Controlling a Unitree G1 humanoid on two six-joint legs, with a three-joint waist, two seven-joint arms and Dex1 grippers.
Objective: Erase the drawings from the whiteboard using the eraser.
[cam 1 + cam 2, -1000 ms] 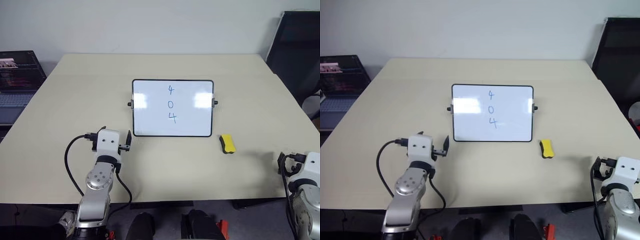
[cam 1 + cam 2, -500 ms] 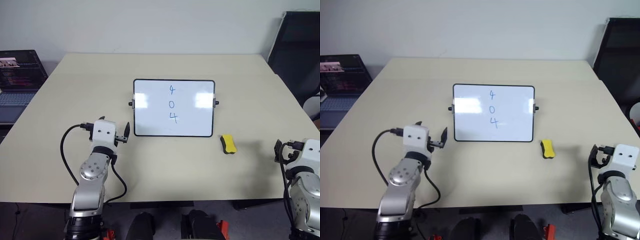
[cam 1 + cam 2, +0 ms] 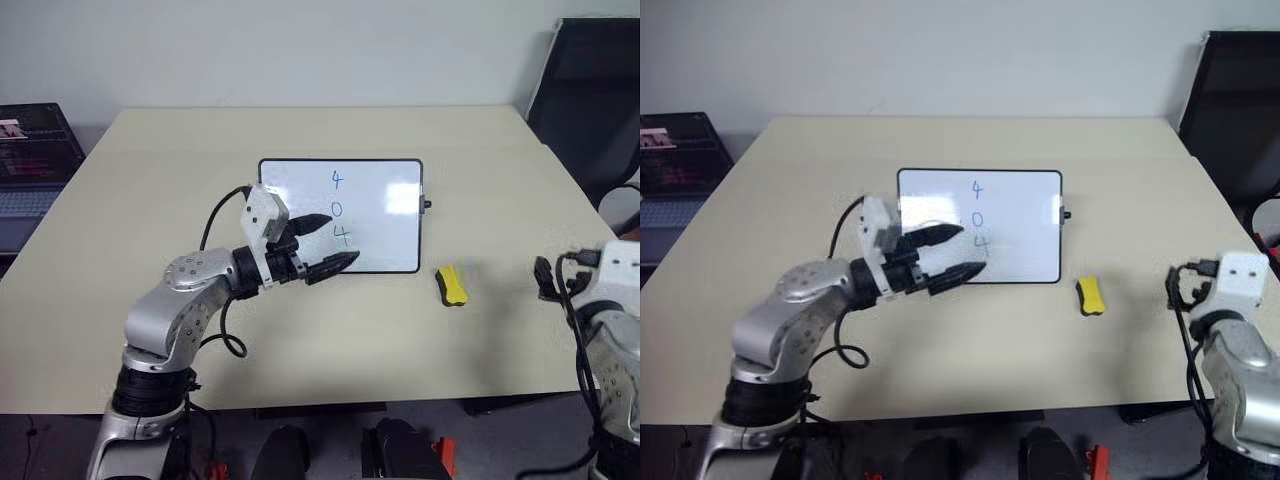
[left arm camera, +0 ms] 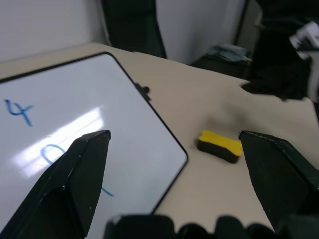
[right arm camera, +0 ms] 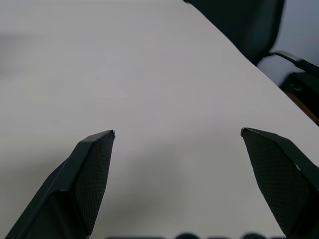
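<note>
At the table's far left edge sits a dark laptop [image 3: 35, 160]. Nearer the middle, the left gripper [image 3: 325, 243] hangs over the tan table [image 3: 180, 150], its two black fingers spread apart and holding nothing, pointing right across the lower left part of the whiteboard [image 3: 385, 225]. The board sits mid-table, and the drawings [image 3: 338, 208] — blue digits 4, 0, 4 in a column — are unwiped. To the right of the board, just off its near right corner, the eraser [image 3: 452, 284] lies flat on the table, yellow side up, touched by neither arm. In the left wrist view it shows between the open fingers, beyond the board's corner. At the table's right edge the right gripper [image 5: 177, 134] hovers over bare tabletop, fingers wide apart and empty, well to the right of the eraser.

The step in hand looks like the reach for the eraser — no pickup yet, so the task has barely begun. The next move calls for one gripper to come down over the yellow block, straddle its narrow sides and close, before any wiping of the digits.
</note>
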